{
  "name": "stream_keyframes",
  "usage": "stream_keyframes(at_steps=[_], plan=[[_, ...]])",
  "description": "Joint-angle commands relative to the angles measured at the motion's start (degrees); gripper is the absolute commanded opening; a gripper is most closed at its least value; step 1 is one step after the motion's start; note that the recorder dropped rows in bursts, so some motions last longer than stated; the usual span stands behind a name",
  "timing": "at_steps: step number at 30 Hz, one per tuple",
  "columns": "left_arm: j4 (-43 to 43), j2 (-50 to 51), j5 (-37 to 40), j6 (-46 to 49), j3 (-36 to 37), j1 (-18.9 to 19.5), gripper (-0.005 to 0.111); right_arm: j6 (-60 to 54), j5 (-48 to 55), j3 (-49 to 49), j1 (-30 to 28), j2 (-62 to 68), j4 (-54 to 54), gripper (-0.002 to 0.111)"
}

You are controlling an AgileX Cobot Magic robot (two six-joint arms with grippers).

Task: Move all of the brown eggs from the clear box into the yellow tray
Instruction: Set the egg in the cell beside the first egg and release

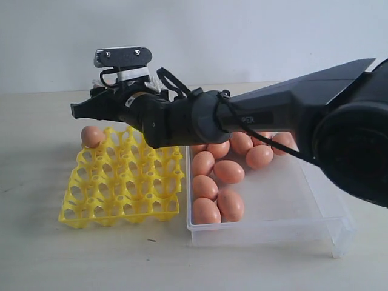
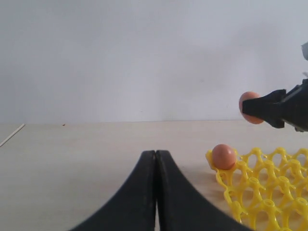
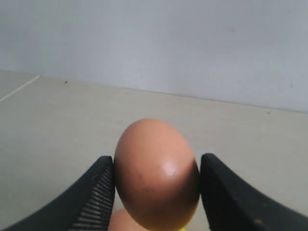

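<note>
step: placing, you are holding a brown egg point(image 3: 154, 180) clamped in the right gripper point(image 3: 157, 166) over the yellow tray point(image 1: 121, 182) | left gripper point(image 2: 156, 187) pressed closed, empty | next: lowering gently into the tray beside the seated egg point(image 1: 92, 136)

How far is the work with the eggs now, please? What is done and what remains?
Done: one brown egg sits in a corner cup of the yellow tray. In hand: the right gripper holds a second egg above the tray, not yet set down. Left: at least nine eggs lie in the clear box; the arm hides part of it. Most of the job remains.
</note>
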Motion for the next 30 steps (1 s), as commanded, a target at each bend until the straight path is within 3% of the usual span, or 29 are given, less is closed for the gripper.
stream_keyframes(at_steps=[1, 6, 16, 26, 30], plan=[[-0.42, -0.33, -0.13, -0.21, 0.19, -0.15, 0.000, 0.21, 0.03, -0.78, 0.04, 2.25, -0.65, 0.000], [-0.42, -0.33, -0.13, -0.21, 0.19, -0.15, 0.000, 0.21, 0.68, -0.78, 0.04, 3.37, -0.65, 0.000], [-0.42, -0.33, -0.13, -0.21, 0.19, -0.15, 0.000, 0.21, 4.42, -0.78, 0.04, 4.49, -0.65, 0.021], [-0.42, -0.33, -0.13, -0.21, 0.19, -0.15, 0.000, -0.54, 4.18, -0.78, 0.04, 4.49, -0.65, 0.062], [-0.42, -0.33, -0.13, -0.21, 0.19, -0.15, 0.000, -2.60, 4.09, -0.78, 0.04, 4.38, -0.55, 0.069]])
